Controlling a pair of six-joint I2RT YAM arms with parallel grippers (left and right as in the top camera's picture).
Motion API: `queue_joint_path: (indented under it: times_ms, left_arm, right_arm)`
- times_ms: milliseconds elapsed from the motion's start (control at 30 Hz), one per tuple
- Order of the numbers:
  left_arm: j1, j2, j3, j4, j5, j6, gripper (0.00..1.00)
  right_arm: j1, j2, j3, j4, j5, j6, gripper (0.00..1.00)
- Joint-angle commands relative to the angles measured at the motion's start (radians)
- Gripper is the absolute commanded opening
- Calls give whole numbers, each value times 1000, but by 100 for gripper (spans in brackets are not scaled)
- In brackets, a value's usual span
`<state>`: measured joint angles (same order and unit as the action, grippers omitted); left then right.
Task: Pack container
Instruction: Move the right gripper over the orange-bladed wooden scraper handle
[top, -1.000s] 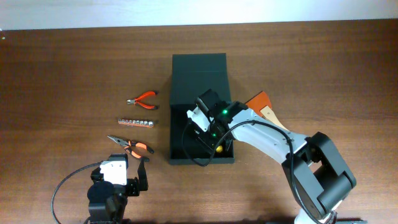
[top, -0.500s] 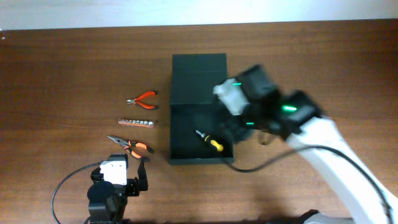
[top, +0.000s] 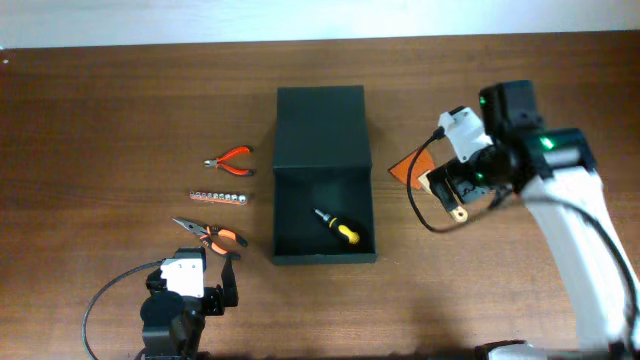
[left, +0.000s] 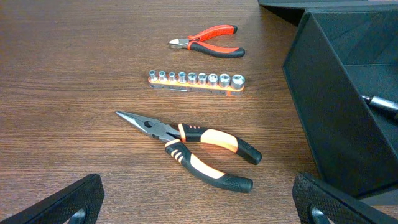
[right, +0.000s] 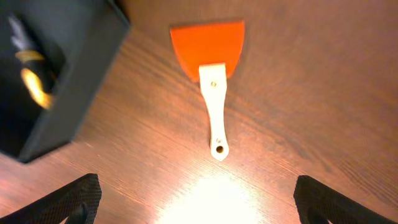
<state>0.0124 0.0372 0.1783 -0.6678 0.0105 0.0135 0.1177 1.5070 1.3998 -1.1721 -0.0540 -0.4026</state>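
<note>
One container, one screwdriver, one orange scraper, one socket rail, one red side-cutter, one needle-nose pliers.

On our wooden bench we see red side cutters, a socket rail, long-nose pliers, the open container, and an orange scraper just right of it.
</note>
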Motion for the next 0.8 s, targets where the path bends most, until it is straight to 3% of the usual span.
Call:
queue_joint_path:
  times_ms: [0,300,767]
  left_arm:
    - [-5,-8,-6,2,-7,-10,99]
    - [-5,-8,-6,2,-7,-10,99]
    - [-5,-8,-6,2,-7,-10,99]
  right_arm:
    - [-9,117,-17,15,10,-72,99]
    - [-9,349,-17,90,2,-72,99]
    - [-142,447,-18,113,-127,-68,100]
